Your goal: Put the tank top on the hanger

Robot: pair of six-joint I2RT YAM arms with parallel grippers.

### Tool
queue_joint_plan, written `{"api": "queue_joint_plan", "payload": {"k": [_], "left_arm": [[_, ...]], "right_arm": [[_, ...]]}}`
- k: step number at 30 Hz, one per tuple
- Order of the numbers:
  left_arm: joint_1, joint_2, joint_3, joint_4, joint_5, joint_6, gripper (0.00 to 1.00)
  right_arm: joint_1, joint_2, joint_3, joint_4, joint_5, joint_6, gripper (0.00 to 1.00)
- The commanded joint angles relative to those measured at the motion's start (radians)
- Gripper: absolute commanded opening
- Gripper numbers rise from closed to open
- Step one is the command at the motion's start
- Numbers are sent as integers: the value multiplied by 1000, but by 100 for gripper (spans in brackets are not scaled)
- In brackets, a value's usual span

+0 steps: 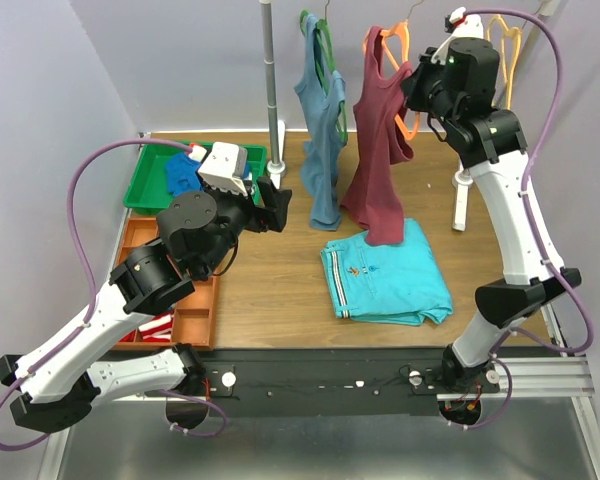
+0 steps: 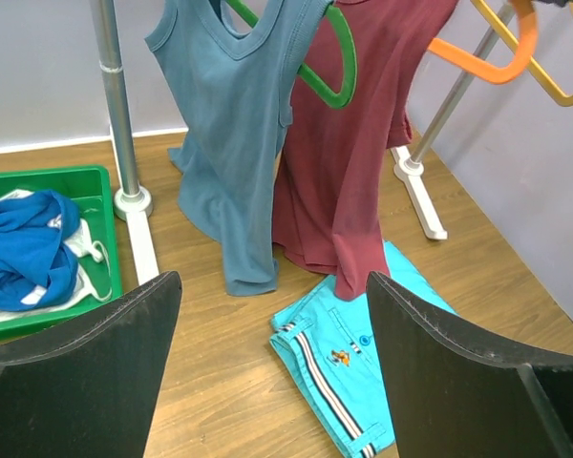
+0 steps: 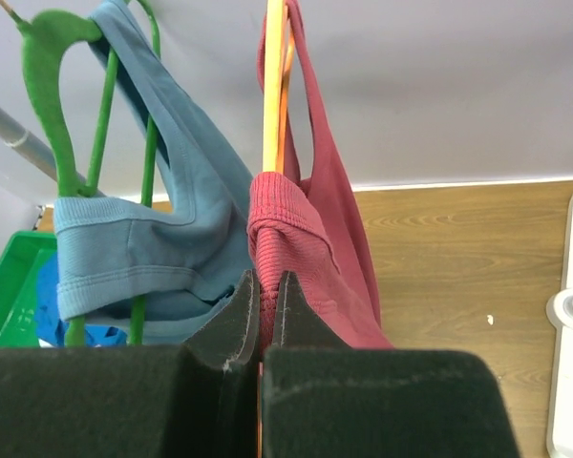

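No legible text, number or brand name appears in any view. The folded turquoise fabric garment [image 1: 385,280] carries a small embroidered emblem [image 2: 339,359] beside its striped edge; its detail cannot be read.

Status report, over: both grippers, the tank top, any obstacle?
Left fingers open, empty, high over table. Right fingers shut on maroon strap, up high. Maroon tank top hangs from orange hanger, hem reaching turquoise garment. Grey-blue top close beside.
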Motion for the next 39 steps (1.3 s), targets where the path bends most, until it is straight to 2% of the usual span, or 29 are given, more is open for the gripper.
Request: {"api": "queue_joint_plan", "payload": {"k": [1, 13, 14, 18, 22, 33, 39], "left_arm": [[5, -1, -7, 21, -21, 11, 87], [6, -4, -12, 19, -15, 8, 87], [6, -3, -12, 21, -14, 7, 87], [6, -7, -13, 16, -12, 5, 87], [6, -9, -15, 15, -9, 0, 87], [8, -18, -64, 18, 34, -65, 89], [8, -24, -158, 27, 54, -156, 93]], "right_arm": [[25, 37, 38, 85, 26, 4, 1], [55, -7, -92, 134, 51, -4, 1], [55, -7, -88, 133, 49, -5, 5], [55, -29, -101, 125, 31, -5, 39], [55, -93, -167, 142, 13, 4, 56], [55, -358, -463, 174, -17, 82, 74], [55, -587, -727, 183, -40, 162, 82]]}}
